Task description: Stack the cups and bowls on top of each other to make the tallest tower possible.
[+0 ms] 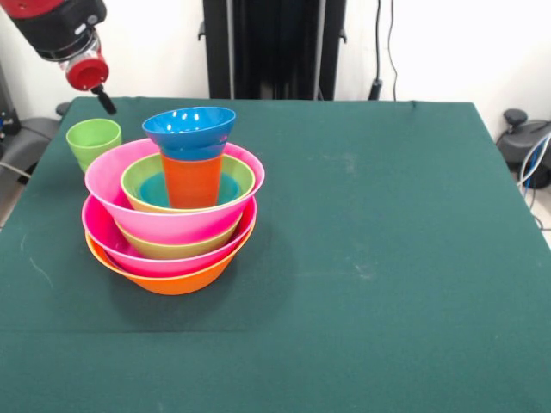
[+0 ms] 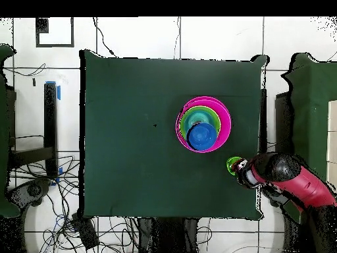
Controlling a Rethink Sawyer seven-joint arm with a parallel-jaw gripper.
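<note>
The tower (image 1: 174, 215) stands on the left of the green table. Its lowest piece is a large orange bowl (image 1: 172, 280), with pink (image 1: 159, 262), green (image 1: 176, 248), pink (image 1: 172, 225) and green (image 1: 142, 185) bowls nested above. An orange-red cup (image 1: 191, 181) stands in the middle and a blue bowl (image 1: 189, 127) sits on its rim. The tower also shows in the overhead view (image 2: 203, 125). A light green cup (image 1: 93, 142) (image 2: 233, 164) stands alone on the table beside the tower. My gripper (image 1: 103, 99) (image 2: 245, 172) hangs just above and behind this cup, holding nothing that I can see.
The green cloth table (image 1: 387, 241) stretches to the right of the tower. The black pedestal (image 1: 274, 47) stands at the far side. Cables and grey gear (image 1: 527, 142) lie off the table's right edge. The green cup stands near the table's far left corner.
</note>
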